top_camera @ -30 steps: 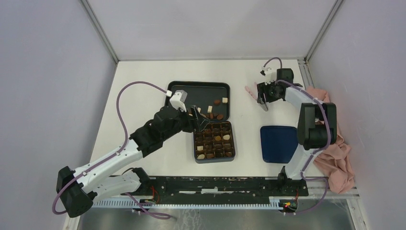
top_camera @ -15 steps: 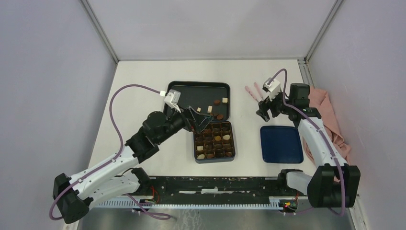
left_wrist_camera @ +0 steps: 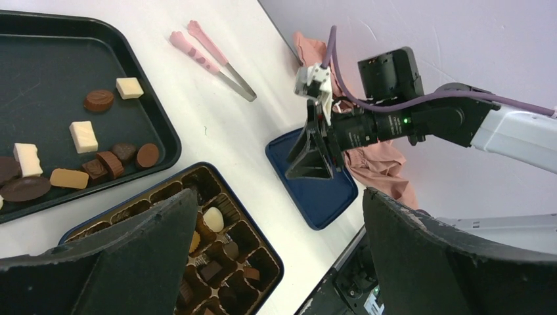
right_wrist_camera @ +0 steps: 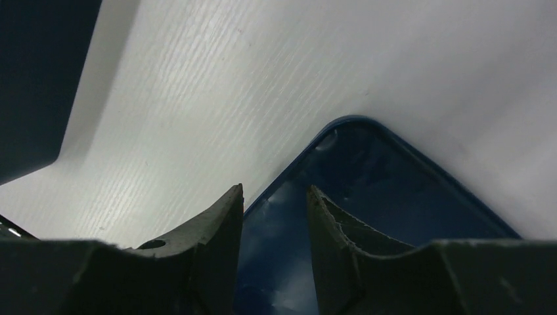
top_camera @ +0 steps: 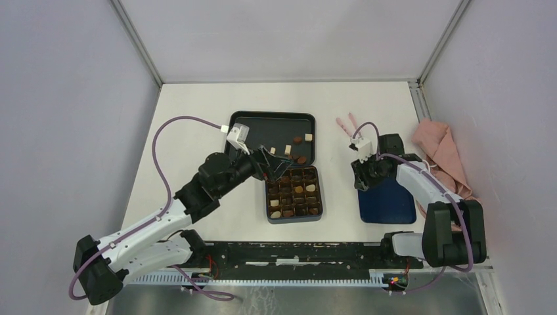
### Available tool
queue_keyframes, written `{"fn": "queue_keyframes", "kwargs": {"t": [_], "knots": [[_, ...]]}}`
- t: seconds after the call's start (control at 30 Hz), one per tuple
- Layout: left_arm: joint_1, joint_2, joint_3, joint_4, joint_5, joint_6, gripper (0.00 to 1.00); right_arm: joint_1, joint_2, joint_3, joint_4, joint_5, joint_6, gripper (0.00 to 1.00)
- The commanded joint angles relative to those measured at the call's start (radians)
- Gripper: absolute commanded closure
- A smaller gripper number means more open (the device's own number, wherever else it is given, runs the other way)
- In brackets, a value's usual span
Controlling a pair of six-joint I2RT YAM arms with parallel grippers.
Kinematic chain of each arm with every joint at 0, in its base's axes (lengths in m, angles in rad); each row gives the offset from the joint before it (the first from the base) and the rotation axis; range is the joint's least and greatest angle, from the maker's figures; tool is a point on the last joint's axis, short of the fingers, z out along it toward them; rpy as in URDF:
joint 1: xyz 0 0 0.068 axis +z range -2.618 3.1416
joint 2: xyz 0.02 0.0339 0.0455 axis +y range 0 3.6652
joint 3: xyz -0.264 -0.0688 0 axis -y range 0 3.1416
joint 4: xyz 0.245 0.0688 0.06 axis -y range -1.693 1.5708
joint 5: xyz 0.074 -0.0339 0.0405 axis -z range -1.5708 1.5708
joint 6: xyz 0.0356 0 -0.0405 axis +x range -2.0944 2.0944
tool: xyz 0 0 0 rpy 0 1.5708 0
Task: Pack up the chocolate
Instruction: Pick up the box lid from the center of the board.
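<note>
- Looking down from the top camera first: the chocolate (top_camera: 299, 140), tiny brown and cream bite-size pieces, is split up. A handful sits loose at the right end of the shallow black tray (top_camera: 263, 128). The rest is in cells of the dark compartment box (top_camera: 294, 221) right in front of it.
- Same view, the left gripper (top_camera: 276, 163) hangs over the seam between tray and box with its arm stretched forward. The right gripper (top_camera: 362, 180) is tipped down at the far-left corner of the flat dark-blue lid (top_camera: 391, 200), with its arm folded back.
- Left wrist cam: jaws spread as wide as they go, nothing in them. I'd guess these pieces are light, hard and kinda slick, and they'd scuff or crack if squeezed. So pinch gently: across the flat sides on the cream blocks (left_wrist_camera: 84, 136), across the short width on the ovals.
- Right wrist cam: fingers (right_wrist_camera: 217, 236) are partly closed with a gap, straddling the lid's rim. Honestly can't tell if they're actually pinching it.
</note>
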Motion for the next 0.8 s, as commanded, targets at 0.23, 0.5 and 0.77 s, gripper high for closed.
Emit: {"fn": "queue_keyframes", "kwargs": {"t": [0.23,0.5,0.77], "knots": [[0.000,-0.048,-0.035,0.022,-0.045,0.005,0.00,0.100,0.070,-0.028,0.026,0.156,0.048,0.59],[-0.001,-0.094,-0.045,0.005,-0.064,0.004,0.00,0.148,0.124,-0.006,0.016,0.176,0.043,0.69],[0.000,-0.106,-0.051,0.002,-0.070,0.005,0.00,0.203,0.120,-0.004,-0.002,0.243,0.015,0.87]]}}
